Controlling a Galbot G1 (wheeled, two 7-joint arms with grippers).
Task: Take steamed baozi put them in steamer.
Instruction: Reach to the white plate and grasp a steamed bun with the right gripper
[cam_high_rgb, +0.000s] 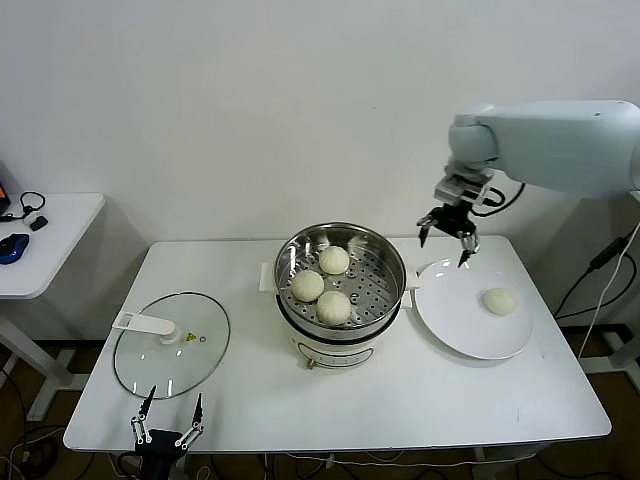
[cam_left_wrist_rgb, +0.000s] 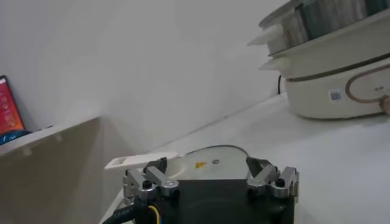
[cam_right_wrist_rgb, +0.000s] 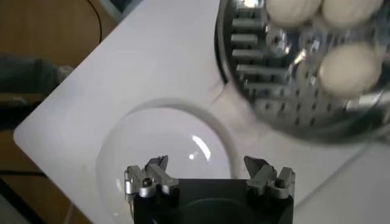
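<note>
Buns: three (cam_high_rgb: 334, 306) sit in the steamer (cam_high_rgb: 340, 290) mid-table, a fourth (cam_high_rgb: 498, 301) on the plate (cam_high_rgb: 450, 310) near the right edge shows only from the head, right gripper (cam_high_rgb: 447, 236) empty, fingers apart.

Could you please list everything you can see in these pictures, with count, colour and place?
Round cream-white pleated baozi in the steamer: three, on the perforated tray.
Cream-white baozi on the plate: one, toward its right side.
Round shiny stainless-steel steamer with white base: one, table centre.
Flat white plate: one, right of the steamer.
Round glass lid with white handle: one, lying left of the steamer.
White table: one, under everything.
White side table: one, far left, carrying a blue mouse.
Right gripper: black, open, empty, above the plate's far edge.
Left gripper: black, open, empty, at the table's near-left edge.
</note>
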